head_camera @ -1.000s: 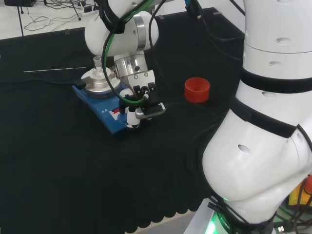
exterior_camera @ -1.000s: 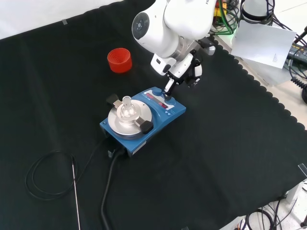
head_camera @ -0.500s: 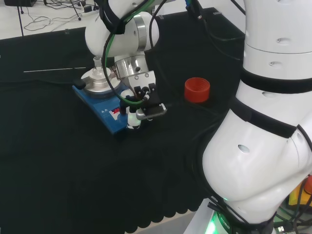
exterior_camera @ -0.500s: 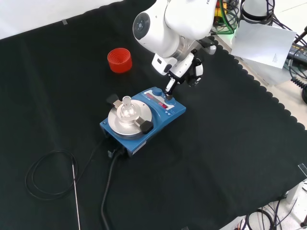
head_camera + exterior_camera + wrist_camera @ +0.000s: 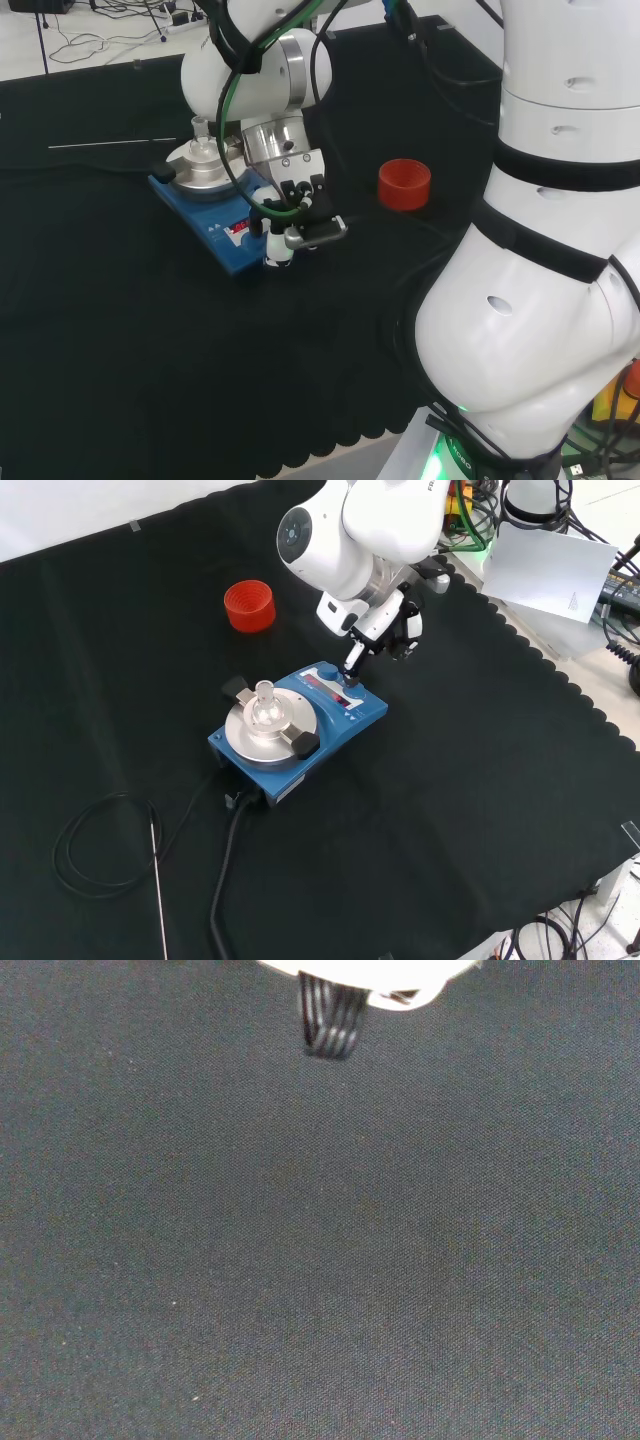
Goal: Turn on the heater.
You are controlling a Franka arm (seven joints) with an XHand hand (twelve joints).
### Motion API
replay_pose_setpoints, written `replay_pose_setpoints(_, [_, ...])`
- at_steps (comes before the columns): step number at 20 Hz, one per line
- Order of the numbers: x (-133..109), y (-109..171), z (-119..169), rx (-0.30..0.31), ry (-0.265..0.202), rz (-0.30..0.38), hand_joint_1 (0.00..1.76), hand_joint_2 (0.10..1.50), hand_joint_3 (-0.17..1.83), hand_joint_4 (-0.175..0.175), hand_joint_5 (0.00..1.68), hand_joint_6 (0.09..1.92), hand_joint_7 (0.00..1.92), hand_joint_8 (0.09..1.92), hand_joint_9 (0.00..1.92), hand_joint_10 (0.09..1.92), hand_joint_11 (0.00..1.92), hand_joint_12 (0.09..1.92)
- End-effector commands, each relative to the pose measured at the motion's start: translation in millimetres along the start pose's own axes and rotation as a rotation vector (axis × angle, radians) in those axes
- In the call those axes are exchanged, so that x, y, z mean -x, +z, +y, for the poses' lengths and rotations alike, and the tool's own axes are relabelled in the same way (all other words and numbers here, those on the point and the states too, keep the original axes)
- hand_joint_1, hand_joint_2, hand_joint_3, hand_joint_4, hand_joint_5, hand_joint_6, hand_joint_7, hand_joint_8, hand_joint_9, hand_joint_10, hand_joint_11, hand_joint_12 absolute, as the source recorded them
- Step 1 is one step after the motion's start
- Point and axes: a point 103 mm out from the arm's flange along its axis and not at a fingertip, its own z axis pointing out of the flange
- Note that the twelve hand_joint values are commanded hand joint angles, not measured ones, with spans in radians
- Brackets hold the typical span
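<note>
The heater (image 5: pixel 213 214) is a blue box with a round silver plate (image 5: pixel 262 736) and a front control panel with a red display (image 5: pixel 326 687). A small clear flask (image 5: pixel 264 702) stands on the plate. In the front view the hand (image 5: pixel 388 628) hangs over the heater's (image 5: pixel 358 720) far right corner, one straight finger (image 5: pixel 352 663) pointing down at the panel's edge; touching or just above, I cannot tell. In the head view the hand (image 5: pixel 298 208) is at the heater's near right end, fingertips (image 5: pixel 276 252) down by the panel and thumb out to the right. It holds nothing.
A red ribbed ring (image 5: pixel 249 605) stands on the cloth beyond the heater in the front view. A black cable (image 5: pixel 224 880) and a thin metal rod (image 5: pixel 157 890) lie on the heater's near left side. The wrist view looks at black cloth (image 5: pixel 320 1260).
In the head view the hand has shifted slightly right and toward the panel's edge. The heater, flask and ring have not moved.
</note>
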Motion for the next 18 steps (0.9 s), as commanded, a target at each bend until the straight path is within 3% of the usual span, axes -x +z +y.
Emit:
replay_pose_setpoints(1, [2, 4, 3, -0.009, 0.0, -0.001, 1.39, 0.69, 0.97, -0.04, 0.26, 0.58, 1.48, 1.5, 1.6, 1.38, 1.21, 1.26])
replay_pose_setpoints(4, [0, 3, 3, -0.015, -0.002, -0.003, 1.39, 0.69, 0.98, -0.04, 0.26, 0.58, 1.48, 1.5, 1.6, 1.38, 1.21, 1.26])
replay_pose_setpoints(18, [-1, -49, -21, 0.086, -0.012, 0.008, 1.39, 0.69, 0.98, -0.04, 0.26, 0.58, 1.48, 1.5, 1.61, 1.37, 1.21, 1.26])
